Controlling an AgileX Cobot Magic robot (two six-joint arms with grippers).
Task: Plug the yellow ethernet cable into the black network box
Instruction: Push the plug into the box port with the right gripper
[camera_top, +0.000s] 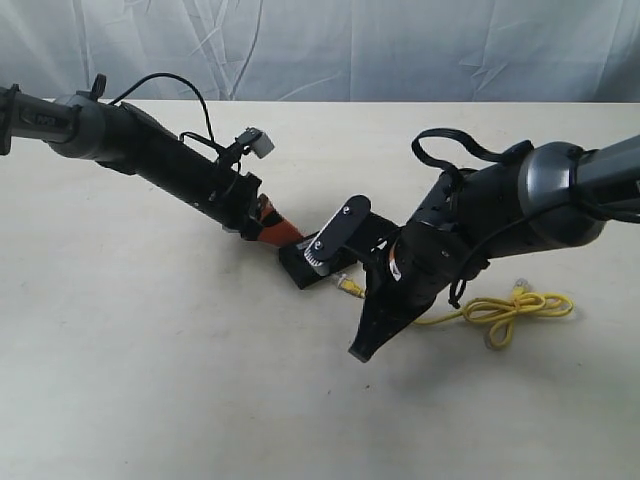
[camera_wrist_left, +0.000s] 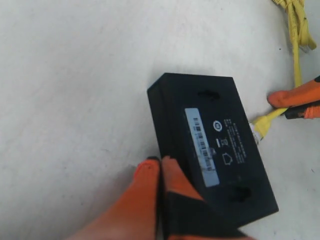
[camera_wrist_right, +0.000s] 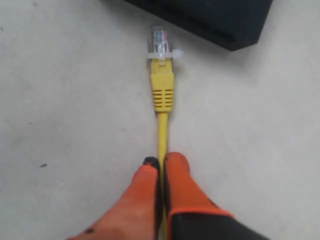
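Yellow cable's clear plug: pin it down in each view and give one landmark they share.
Exterior view: plug near the centre, just right of the black network box.
Left wrist view: plug beside the box's long edge, not inserted.
Right wrist view: plug just short of the box, pointing at it.
Shared landmark: the black network box.

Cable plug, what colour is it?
The plug is clear, on a yellow cable. Best: right wrist view.

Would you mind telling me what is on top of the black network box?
The black network box carries a pale barcode label, small printed marks and two slots. Part of its edge is covered by the left gripper.
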